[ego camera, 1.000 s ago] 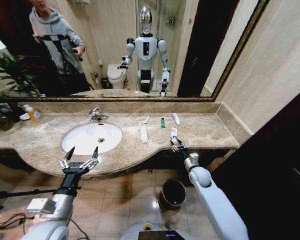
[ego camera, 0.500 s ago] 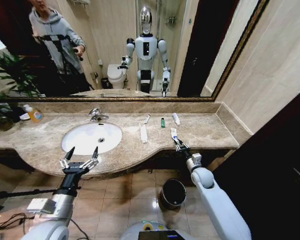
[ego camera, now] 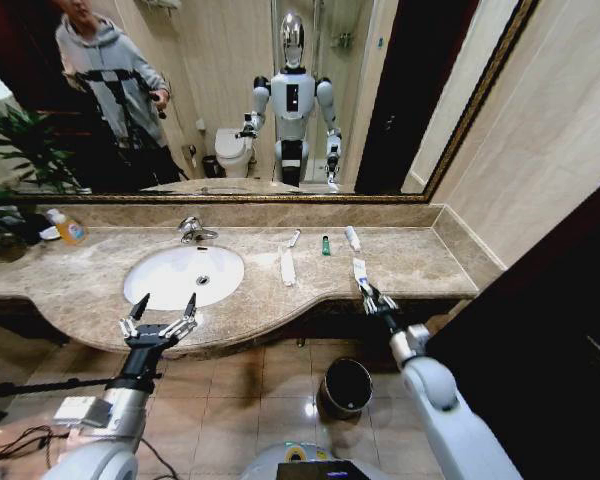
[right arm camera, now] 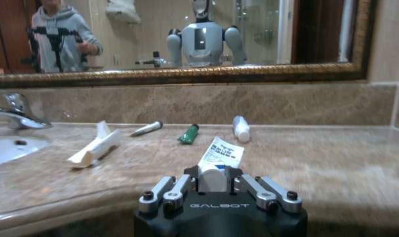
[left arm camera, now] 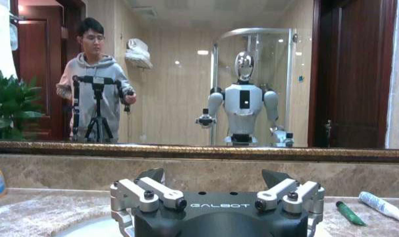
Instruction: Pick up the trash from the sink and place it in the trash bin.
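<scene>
Clamped on a white tube, the right gripper hangs over the front edge of the marble counter toward its right end; the left gripper idles spread wide and empty before the sink. Down on the floor stands the trash bin. Mid-counter lies a flat white packet, and by the back edge another tube, a slim stick and a green bottle. With only its cap end pinched, the tube could slip and miss the bin. "GALBOT" reads on both wrists; the tube's print is illegible.

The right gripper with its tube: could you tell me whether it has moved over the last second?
Yes. The right gripper, shut on the tube, shifted rightward along the counter edge.
</scene>
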Available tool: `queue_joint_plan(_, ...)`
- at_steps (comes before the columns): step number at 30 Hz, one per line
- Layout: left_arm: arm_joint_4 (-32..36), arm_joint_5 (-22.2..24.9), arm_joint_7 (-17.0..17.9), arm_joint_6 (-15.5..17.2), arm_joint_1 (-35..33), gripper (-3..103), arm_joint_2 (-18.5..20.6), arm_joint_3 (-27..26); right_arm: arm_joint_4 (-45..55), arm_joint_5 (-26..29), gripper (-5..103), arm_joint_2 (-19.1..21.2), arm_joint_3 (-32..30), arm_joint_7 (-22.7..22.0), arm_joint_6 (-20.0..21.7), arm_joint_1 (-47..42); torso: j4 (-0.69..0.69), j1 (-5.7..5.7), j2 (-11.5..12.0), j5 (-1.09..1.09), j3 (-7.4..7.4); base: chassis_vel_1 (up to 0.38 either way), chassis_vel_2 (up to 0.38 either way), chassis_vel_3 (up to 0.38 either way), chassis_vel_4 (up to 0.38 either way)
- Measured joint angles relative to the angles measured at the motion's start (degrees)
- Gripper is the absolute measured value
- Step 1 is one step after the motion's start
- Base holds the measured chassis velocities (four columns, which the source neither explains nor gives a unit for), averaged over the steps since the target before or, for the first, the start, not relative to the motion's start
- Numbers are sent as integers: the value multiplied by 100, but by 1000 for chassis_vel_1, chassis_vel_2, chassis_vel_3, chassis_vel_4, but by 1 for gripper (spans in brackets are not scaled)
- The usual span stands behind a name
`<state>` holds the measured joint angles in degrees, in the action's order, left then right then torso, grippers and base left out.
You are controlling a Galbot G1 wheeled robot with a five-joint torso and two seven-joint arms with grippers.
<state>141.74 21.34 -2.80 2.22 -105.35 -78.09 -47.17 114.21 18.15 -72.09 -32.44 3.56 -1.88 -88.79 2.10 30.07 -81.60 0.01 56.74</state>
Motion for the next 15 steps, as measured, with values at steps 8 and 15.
queue_joint_plan(8,0,0,1,0,0,100,0,-1,333,222,25,-337,-193,424,-730,-1594,-1,0,-1,-3,-1,0,0,0,0)
queue_joint_plan(15,0,0,1,0,0,100,0,0,-1452,38,25,-591,316,932,-999,-1546,0,0,-1,-2,0,0,0,0,0)
